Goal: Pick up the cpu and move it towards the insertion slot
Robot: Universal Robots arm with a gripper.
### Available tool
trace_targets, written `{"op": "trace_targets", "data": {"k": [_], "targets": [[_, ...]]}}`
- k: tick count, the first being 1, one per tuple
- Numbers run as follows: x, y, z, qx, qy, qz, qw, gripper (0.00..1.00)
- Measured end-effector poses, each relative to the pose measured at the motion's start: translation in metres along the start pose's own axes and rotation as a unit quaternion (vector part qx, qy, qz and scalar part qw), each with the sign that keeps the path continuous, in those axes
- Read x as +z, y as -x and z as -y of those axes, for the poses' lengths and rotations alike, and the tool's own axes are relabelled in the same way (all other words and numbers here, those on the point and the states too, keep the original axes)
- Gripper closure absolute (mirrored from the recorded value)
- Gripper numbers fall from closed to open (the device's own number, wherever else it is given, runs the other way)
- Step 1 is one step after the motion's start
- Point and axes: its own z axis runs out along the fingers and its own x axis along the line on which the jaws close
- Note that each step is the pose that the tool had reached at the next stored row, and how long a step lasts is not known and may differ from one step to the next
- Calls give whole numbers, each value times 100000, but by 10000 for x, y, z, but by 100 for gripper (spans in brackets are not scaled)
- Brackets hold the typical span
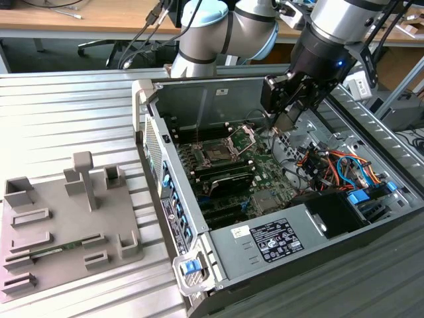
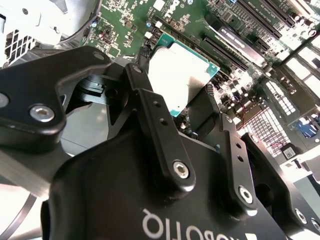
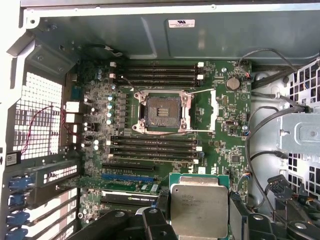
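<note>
CPU in hand, our gripper hangs over the opened computer case, its two black fingers clenched on opposite edges of the chip so that the silvery lid faces outward and the flat body stays level with the board below. We judge the edge grip deliberate: it leaves the underside free to meet the socket, and nothing presses on the lid. In the first wrist view the chip sits well short of the insertion slot, which lies open on the green motherboard with its silver frame swung aside and a thin wire lever raised, presumably so the dark socket bed is clear to receive the part. Long black memory slots run on both sides of the socket, and we see the chip held off to one side of them rather than over the socket itself. In the exterior view the arm reaches down into the case from the exterior view's right, the gripper poised above the board near a tangle of coloured cables. A grey fixture tray rests on the ribbed table beside the case, apart from the work.
</note>
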Motion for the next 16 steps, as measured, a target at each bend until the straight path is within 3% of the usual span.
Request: {"op": "trace_targets", "data": {"k": [16], "targets": [[8, 1, -32, 2, 0, 3, 100000, 45]]}}
